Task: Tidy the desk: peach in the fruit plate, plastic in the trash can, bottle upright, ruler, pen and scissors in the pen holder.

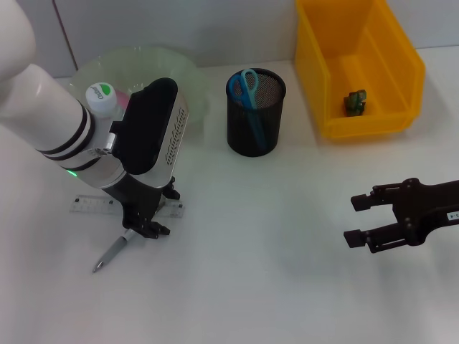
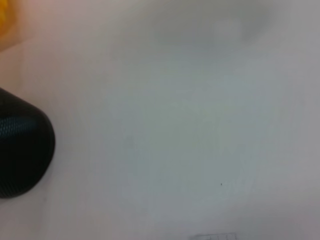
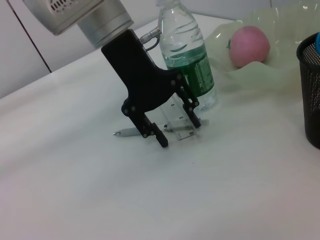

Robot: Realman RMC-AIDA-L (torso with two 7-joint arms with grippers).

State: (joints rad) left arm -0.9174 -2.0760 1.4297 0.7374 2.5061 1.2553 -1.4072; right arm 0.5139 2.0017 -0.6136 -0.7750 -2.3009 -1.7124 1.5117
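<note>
Overhead, from the head view, the left arm slants down from the upper left corner, its left gripper pointing down at the white desk with its fingers spread, straddling the grey pen and the clear ruler that both lie flat beneath it. Just behind the arm stands the water bottle, upright, its white cap with a green mark showing, and behind that the pale green fruit plate. At mid-desk the black mesh pen holder holds blue-handled scissors. Far right at the back, the yellow trash can contains a small green scrap of plastic. The right gripper hovers low at the right edge, well apart from everything, its arm reaching in at a slant and its jaws parted wide around nothing

Next, the left wrist view shows bare desk, the dark rounded side of the pen holder and a faint end of the ruler

Finally, the right wrist view looks across at the left gripper: its fingertips are down at the desk, one on each side of the pen, over the ruler. The bottle stands just behind it, and the pink peach sits in the fruit plate, beside the pen holder
</note>
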